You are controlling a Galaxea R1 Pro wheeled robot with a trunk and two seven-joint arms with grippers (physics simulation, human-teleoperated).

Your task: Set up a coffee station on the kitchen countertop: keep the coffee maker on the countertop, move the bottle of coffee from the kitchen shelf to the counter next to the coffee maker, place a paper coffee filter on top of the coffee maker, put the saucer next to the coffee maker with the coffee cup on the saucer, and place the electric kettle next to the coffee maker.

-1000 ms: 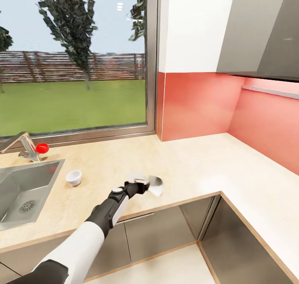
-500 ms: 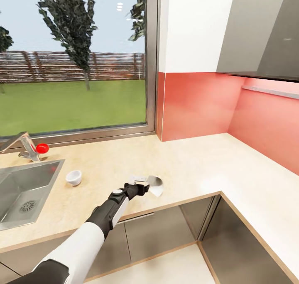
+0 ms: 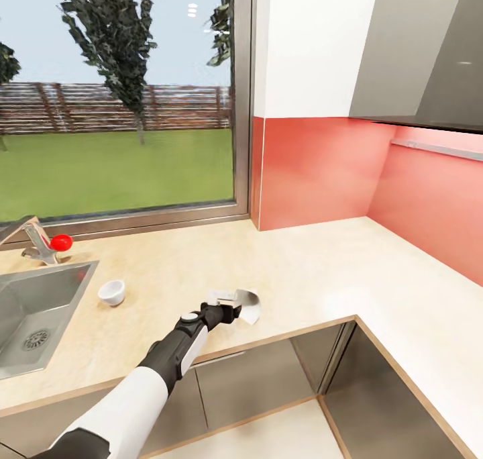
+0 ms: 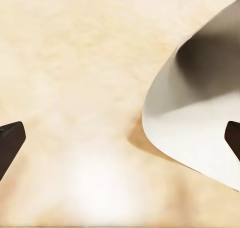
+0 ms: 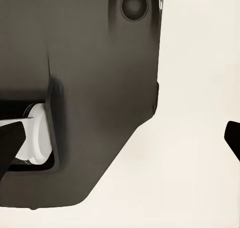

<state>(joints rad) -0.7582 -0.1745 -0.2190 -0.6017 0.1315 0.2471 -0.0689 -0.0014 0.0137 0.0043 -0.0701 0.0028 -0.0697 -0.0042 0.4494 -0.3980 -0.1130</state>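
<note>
A white paper coffee filter [image 3: 250,306] lies curled on the beige countertop [image 3: 302,271] near its front edge. My left gripper [image 3: 227,303] hovers just beside it, on the sink side. In the left wrist view the left gripper [image 4: 120,140] is open, its dark fingertips [image 4: 10,144] far apart, and the filter [image 4: 200,133] reaches in from one side toward the other fingertip. A small white cup [image 3: 111,292] stands on the counter near the sink. The right gripper [image 5: 120,138] is open in the right wrist view, with nothing between its fingers.
A steel sink [image 3: 33,318] with a red-knobbed faucet [image 3: 47,244] is at the left. A window and a red backsplash [image 3: 315,170] close the back. The counter turns a corner along the right wall. Grey cabinet fronts [image 3: 268,372] stand below. A dark robot part [image 5: 75,88] faces the right wrist camera.
The head camera has shifted a little, sliding the scene left. My left gripper has drawn back slightly toward the counter's front edge. The filter still lies on the counter.
</note>
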